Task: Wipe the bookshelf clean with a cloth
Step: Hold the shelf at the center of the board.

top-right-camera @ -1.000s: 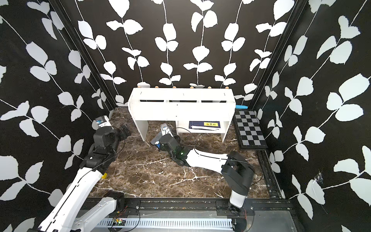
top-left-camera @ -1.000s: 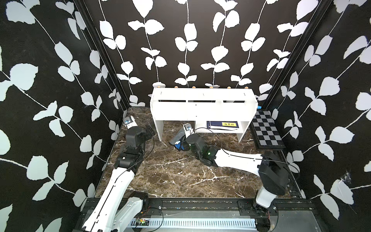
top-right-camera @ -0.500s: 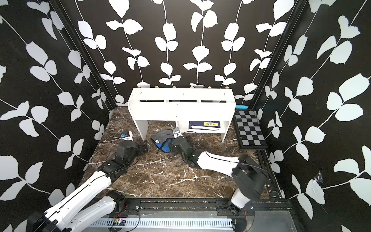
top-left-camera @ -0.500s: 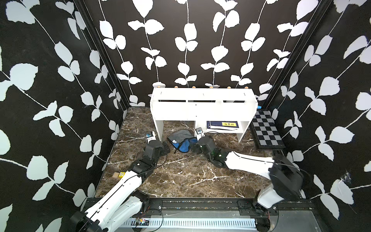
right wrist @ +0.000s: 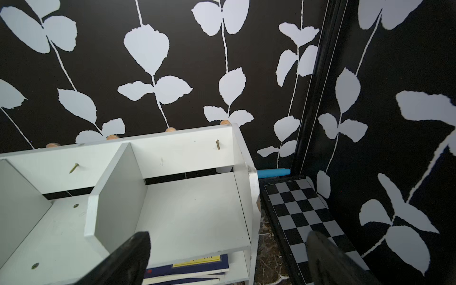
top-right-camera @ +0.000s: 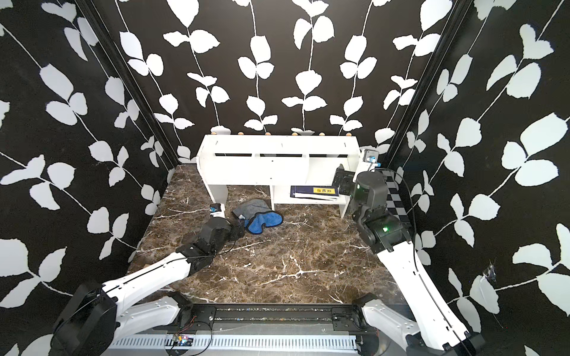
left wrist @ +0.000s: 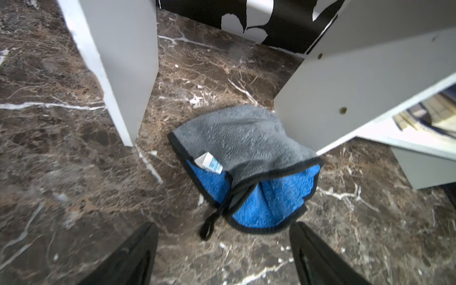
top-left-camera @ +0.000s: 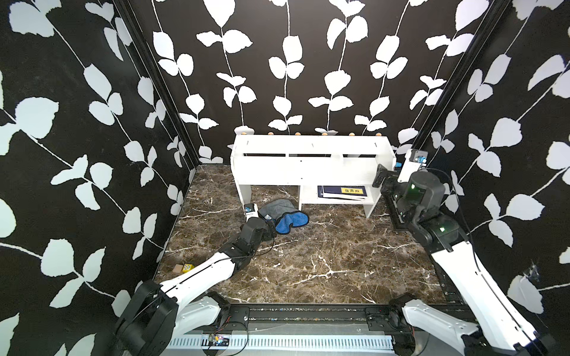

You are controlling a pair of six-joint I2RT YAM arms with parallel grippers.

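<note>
Two sets of jaws, both spread, neither holding anything. Low over the brown marbled tabletop (top-left-camera: 324, 262), the left gripper (left wrist: 223, 225) has its jaws parted at the near edge of the soft microfibre cloth (left wrist: 246, 138), which is grey above, bright blue beneath and dark-edged. Contact unclear.

The cloth lies folded on the tabletop before the gap between the left leg and middle panel of the wide white board bookshelf (top-left-camera: 311, 168). Its long axis runs roughly left to right, slightly slanted; the grey part is toward the shelf and the blue fold toward the front. A small white tag (left wrist: 208, 162) sits on its left edge. The bookshelf runs lengthwise along the back wall.

The right gripper (right wrist: 229, 234) hangs above the bookshelf's right end, jaws wide.

- The cloth's far corner is hidden behind a shelf panel in the left wrist view.
- A black-and-grey checkered board (right wrist: 303, 214) is largely covered by the right arm in both top views.
- Stacked books (top-left-camera: 342, 191) lie in the lower compartment, titles unreadable.
</note>
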